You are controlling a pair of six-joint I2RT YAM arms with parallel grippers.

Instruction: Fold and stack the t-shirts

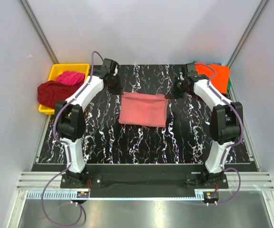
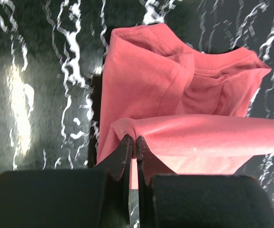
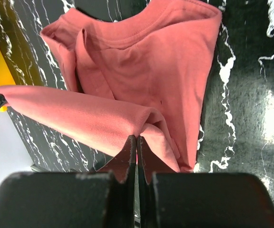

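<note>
**Mid-fold on the pink shirt, both near corners in hand**

You had the salmon-pink t-shirt lying in the middle of the table, between the two arms. The left gripper was closed tight on the shirt's near left corner, with a pinch of cloth between its tips. The right gripper was clamped the same way on the near right corner. In both wrist views the held edge stood raised off the layer beneath and ran as a stretched band from one gripper to the other. The rest of the shirt lay flat on the table.

To the left, the dark red shirt and the magenta shirt sat heaped on the yellow tray. The orange shirt lay folded at the far right corner, near the right arm.

By my reading, you were partway through a fold of the pink shirt, with the near edge picked up but not yet laid over. The next move called for both corners to be let go over the far edge. You needed to keep the band taut and level so it didn't sag or skew. Release made sense only once it lay square over the far edge.
</note>
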